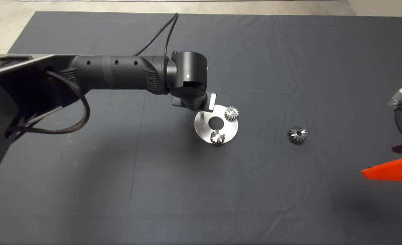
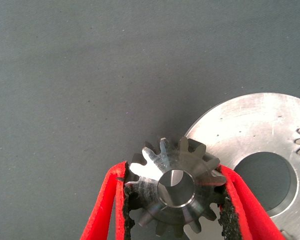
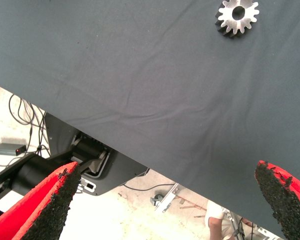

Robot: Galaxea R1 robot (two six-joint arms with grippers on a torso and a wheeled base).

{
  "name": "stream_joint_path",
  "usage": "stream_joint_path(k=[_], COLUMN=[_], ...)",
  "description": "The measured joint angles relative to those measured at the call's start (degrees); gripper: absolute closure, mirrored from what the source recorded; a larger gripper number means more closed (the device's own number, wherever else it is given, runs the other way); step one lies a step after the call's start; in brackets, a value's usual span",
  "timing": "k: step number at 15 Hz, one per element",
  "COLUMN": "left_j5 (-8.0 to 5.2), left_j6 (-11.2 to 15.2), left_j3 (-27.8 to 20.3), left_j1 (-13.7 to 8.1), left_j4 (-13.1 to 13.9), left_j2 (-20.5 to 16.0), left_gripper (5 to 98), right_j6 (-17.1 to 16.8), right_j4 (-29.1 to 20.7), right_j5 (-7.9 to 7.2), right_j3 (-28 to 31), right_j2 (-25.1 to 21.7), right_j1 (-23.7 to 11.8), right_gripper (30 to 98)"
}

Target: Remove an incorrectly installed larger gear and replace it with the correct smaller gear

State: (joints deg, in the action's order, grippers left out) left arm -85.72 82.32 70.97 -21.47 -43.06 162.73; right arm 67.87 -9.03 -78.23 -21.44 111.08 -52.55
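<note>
My left gripper [image 2: 173, 202] is shut on the smaller gear [image 2: 175, 190], bright silver, its red fingers [image 2: 106, 205] on either side. It holds the gear at the left rim of the round steel plate [image 2: 249, 130]. In the head view the left wrist [image 1: 190, 85] hides that gear, over the plate [image 1: 233, 128]. Two matching small gears [image 1: 231, 113] [image 1: 217, 137] sit on the plate. The larger gear [image 1: 297, 135], darker, lies alone on the mat to the plate's right; it also shows in the right wrist view [image 3: 237, 17]. My right gripper [image 3: 169, 200] is open and empty, parked at the right edge [image 1: 396, 160].
The plate has a round centre hole [image 1: 216, 121]. The dark mat [image 1: 119, 177] covers the table. Beyond the mat's edge the right wrist view shows the floor with cables [image 3: 20, 115] and the robot's base.
</note>
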Motion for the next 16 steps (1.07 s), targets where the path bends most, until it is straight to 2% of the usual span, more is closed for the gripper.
stream_joint_path(k=[3,16], left_j5=[1.35,1.3], left_j6=[0.2,2.5], left_j3=[0.1,-1.0], left_j1=[0.0,0.0], left_j4=[0.0,0.0], left_j2=[0.8,0.3], left_gripper=[72.5,72.5], right_j6=[0.0,0.2], right_j4=[0.0,0.0], right_j5=[-0.22,-0.18], right_j3=[0.0,0.0], right_j2=[-0.3,-0.3], right_j1=[0.0,0.0], right_gripper=[36.2,36.2])
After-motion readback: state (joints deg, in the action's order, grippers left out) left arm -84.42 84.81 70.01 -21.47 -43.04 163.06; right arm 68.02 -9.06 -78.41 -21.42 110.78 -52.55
